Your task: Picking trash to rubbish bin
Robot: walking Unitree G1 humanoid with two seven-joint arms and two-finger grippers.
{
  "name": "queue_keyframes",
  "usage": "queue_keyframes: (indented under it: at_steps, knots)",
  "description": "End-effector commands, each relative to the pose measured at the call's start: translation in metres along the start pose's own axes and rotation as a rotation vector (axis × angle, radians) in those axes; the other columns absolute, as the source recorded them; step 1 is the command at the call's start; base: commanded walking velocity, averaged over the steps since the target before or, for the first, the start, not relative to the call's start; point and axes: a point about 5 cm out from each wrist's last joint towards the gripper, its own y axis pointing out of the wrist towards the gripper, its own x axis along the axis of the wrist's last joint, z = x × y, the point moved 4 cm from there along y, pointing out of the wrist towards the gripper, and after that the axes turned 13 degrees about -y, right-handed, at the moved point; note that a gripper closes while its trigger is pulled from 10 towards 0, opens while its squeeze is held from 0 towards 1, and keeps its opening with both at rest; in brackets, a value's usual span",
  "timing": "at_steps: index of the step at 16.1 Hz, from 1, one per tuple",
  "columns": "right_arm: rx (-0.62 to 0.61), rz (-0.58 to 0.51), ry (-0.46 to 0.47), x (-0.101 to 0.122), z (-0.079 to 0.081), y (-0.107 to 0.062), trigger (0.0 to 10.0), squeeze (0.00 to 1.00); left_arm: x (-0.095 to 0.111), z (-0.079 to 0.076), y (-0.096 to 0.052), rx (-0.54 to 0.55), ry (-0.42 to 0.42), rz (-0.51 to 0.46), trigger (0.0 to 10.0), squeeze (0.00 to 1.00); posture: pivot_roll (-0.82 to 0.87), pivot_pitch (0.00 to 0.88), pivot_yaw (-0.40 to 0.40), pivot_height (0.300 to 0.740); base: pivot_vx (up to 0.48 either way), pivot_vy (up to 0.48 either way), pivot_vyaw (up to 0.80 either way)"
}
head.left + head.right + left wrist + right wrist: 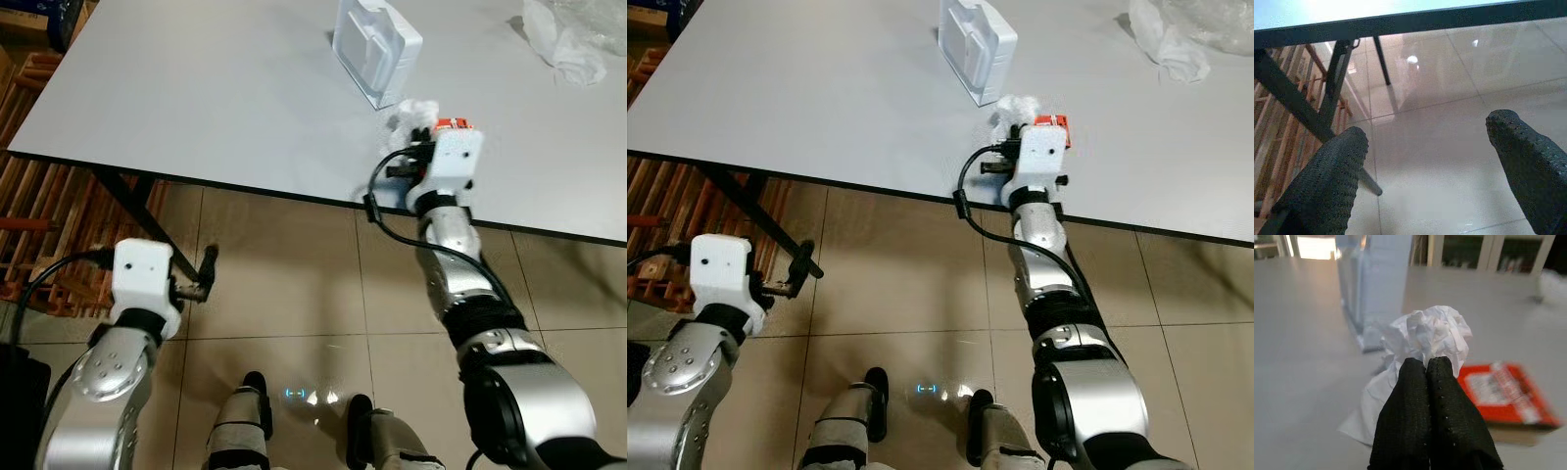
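Observation:
A crumpled white paper lies near the front edge of the grey table, next to a flat red packet. My right gripper reaches over the table edge, its two black fingers pressed together and pinching the lower edge of the paper. In the left eye view the paper peeks out just beyond my right wrist. A clear plastic tray stands behind it. My left gripper hangs open over the floor, in front of the table, with nothing in it.
A crumpled clear plastic bag lies at the table's back right. A black table leg slants down near my left arm, with wooden frames stacked behind it. Beige floor tiles lie under me.

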Motion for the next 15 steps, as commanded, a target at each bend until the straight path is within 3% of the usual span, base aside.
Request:
queue_keyframes:
  at_steps: [1,5,9,11,13,15]
  knots:
    - [-0.016,-0.042,-0.035,0.007,-0.007,-0.003,0.0,0.0,-0.007,-0.003,0.003,-0.011,0.003,0.014,10.0,0.0,0.28,0.249,-0.021,0.74,0.0,0.0,0.0]
    - [-0.053,-0.093,-0.069,0.02,-0.022,-0.012,0.0,0.0,-0.011,-0.02,0.02,-0.064,-0.023,-0.004,10.0,0.0,0.18,0.199,-0.015,0.74,0.0,0.0,0.0]
    - [-0.102,-0.095,-0.168,0.022,-0.048,-0.05,0.0,0.0,-0.009,-0.045,0.037,-0.149,-0.08,-0.032,10.0,0.0,0.06,0.158,0.015,0.74,0.0,0.0,0.0]
    - [-0.159,-0.064,-0.202,0.023,-0.068,-0.073,0.0,0.0,-0.013,-0.057,0.045,-0.202,-0.14,-0.005,10.0,0.0,-0.01,0.142,0.04,0.74,0.0,0.0,0.0]
    - [-0.176,-0.042,-0.214,0.024,-0.073,-0.09,0.0,0.0,-0.014,-0.065,0.048,-0.243,-0.133,-0.003,10.0,0.0,-0.03,0.136,0.05,0.74,0.0,0.0,0.0]
    - [-0.175,0.013,-0.221,0.026,-0.07,-0.111,10.0,0.0,-0.015,-0.076,0.055,-0.279,-0.133,-0.002,10.0,0.0,-0.08,0.136,0.065,0.74,0.0,0.0,0.0]
